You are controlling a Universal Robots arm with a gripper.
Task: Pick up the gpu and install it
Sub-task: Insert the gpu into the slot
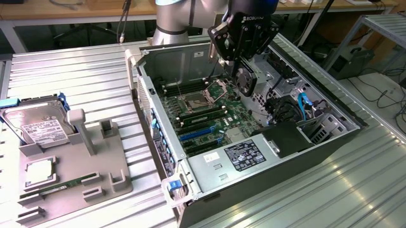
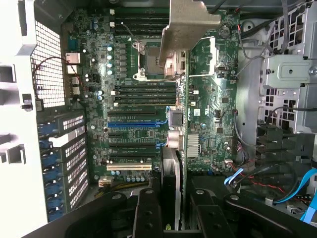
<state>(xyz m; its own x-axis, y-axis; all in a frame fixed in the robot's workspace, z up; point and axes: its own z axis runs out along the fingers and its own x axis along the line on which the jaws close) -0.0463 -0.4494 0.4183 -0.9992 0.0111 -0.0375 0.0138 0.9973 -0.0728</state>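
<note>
Green board and black cooler: the gpu (image 1: 246, 81) is off the table (image 1: 76, 71) and up in the air, pinched in the closed gripper (image 1: 240, 64) above the open computer case (image 1: 336, 137). In the exterior view it hangs from the jaws over the far end of the motherboard (image 1: 212, 116), well above the board and to the right of the CPU socket (image 1: 192, 100). The blue expansion slots (image 1: 198, 132) sit lower on the board, towards the exterior view's left and nearer that camera. So the target lies off to one side of the card and below it, not straight underneath. From the wrist, the gripper (image 2: 176, 208) clamps the gpu (image 2: 182, 148) edge-on. Its thin green edge runs away from the jaws to the silver end bracket (image 2: 190, 25). That line cuts across the blue slots (image 2: 133, 122) at close to a right angle. The slots run out towards the perforated rear wall (image 2: 64, 148), which the bracket is not facing. My read is that card and slot are not yet lined up in place or in heading, and seating hinges on getting the long edge parallel to a slot. The hard drive (image 1: 41, 126) and memory stick (image 1: 60, 186) sit on their grey holder, well apart from the action.
</note>
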